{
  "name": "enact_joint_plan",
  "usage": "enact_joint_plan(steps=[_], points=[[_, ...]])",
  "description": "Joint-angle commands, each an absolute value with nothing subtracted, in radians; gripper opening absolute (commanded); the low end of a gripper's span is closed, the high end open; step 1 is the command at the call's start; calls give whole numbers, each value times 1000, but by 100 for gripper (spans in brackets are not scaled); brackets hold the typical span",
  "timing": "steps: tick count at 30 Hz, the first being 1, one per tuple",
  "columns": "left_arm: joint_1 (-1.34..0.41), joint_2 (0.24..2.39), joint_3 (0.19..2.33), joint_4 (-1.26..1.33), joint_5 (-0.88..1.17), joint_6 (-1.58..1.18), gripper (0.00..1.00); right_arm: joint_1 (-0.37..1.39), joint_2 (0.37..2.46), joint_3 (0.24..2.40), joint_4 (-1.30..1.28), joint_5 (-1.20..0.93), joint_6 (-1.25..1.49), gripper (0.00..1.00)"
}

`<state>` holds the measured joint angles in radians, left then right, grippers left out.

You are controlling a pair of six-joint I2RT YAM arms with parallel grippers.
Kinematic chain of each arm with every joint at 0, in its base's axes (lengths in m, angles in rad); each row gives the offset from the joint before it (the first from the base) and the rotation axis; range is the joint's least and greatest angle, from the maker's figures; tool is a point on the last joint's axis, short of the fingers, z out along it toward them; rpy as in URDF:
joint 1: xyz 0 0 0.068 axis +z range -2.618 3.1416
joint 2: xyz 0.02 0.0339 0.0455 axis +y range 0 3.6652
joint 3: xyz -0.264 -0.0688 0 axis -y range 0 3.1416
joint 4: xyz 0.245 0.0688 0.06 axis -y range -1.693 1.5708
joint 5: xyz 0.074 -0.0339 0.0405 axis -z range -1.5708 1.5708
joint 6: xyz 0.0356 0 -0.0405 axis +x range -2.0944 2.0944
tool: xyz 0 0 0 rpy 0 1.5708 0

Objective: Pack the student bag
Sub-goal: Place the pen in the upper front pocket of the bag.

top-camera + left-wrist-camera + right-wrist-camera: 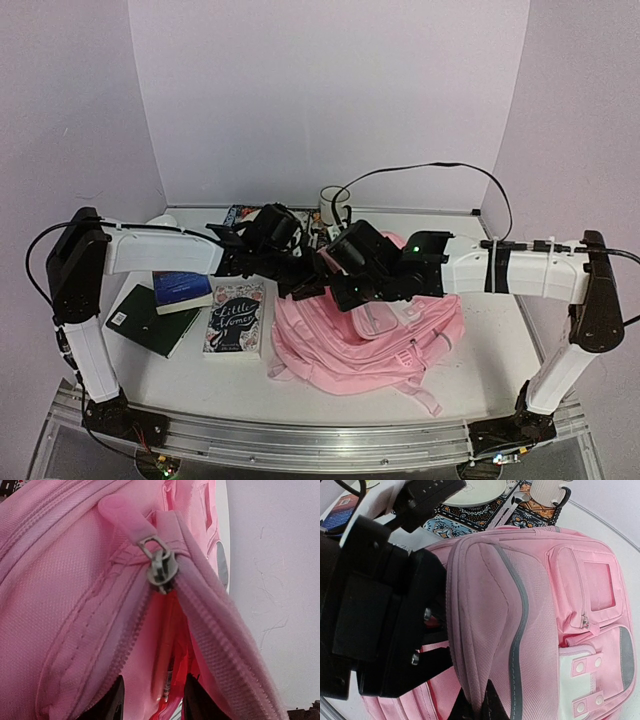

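The student bag lies flat in the middle of the table, pink, with a white patch on its front pocket. Its main zip is partly undone, and the metal slider with a pink pull tab sits at the top of the opening. My left gripper is at the mouth of that opening. Its fingers stand apart, and a red flat thing lies loose between them inside the bag. My right gripper is shut on a raised fold of the bag's upper flap, holding it up.
Left of the bag lie a "Little Women" book, a blue book and a dark green book. At the back stand a white mug and a patterned placemat. The left arm's black wrist crowds the bag's opening.
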<state>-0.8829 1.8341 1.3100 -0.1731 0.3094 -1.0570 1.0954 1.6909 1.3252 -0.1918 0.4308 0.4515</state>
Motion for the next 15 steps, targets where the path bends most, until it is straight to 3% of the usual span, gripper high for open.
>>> enact_joint_plan(steps=[1,15], points=[[-887,1715,1270,-84,256,-1017,47,1120,1631,1314,-126,453,441,0],[-857,1483,1150,-281,68,-713,69,1106,1524,1176,-198,505,362,0]])
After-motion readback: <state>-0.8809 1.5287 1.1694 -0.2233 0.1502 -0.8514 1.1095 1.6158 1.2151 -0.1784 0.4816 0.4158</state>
